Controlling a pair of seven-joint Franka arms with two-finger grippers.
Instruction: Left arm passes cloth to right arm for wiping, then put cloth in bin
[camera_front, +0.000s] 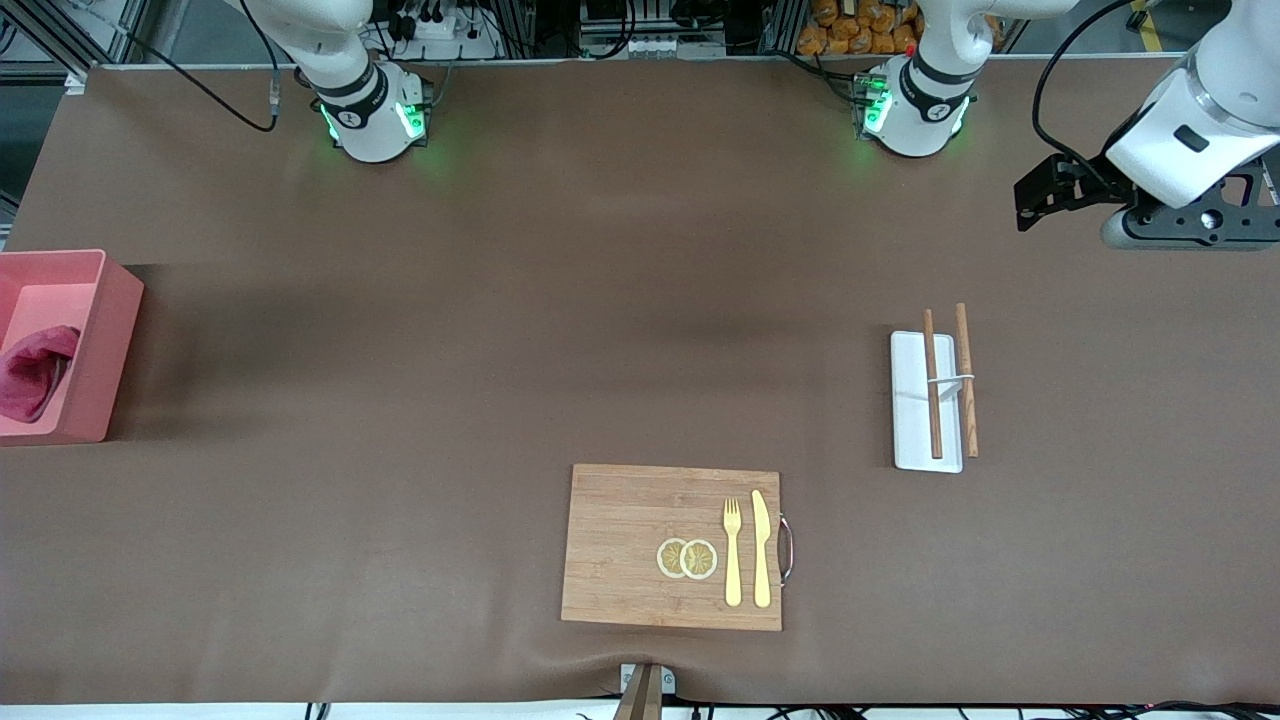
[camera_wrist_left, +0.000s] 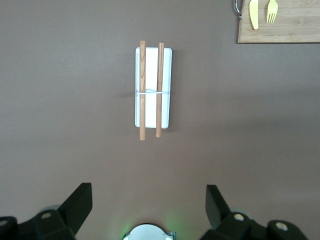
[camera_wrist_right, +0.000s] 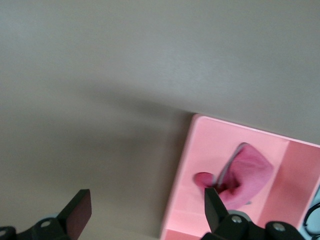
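Note:
The raspberry-pink cloth (camera_front: 35, 375) lies crumpled inside the salmon-pink bin (camera_front: 100, 330) at the right arm's end of the table. In the right wrist view the cloth (camera_wrist_right: 247, 172) rests in the bin (camera_wrist_right: 182, 170). My right gripper (camera_wrist_right: 147, 200) is open and empty, up in the air over the bare table beside the bin's wall; it is out of the front view. My left gripper (camera_front: 1040, 192) is open and empty, held high over the left arm's end of the table. The left wrist view shows the left gripper (camera_wrist_left: 148, 200) with its fingers wide apart.
A small white tray (camera_front: 912, 420) with two wooden sticks (camera_front: 932, 385) lies toward the left arm's end, also in the left wrist view (camera_wrist_left: 167, 107). A wooden board (camera_front: 620, 545) with a yellow fork, knife and two lemon slices sits near the front camera.

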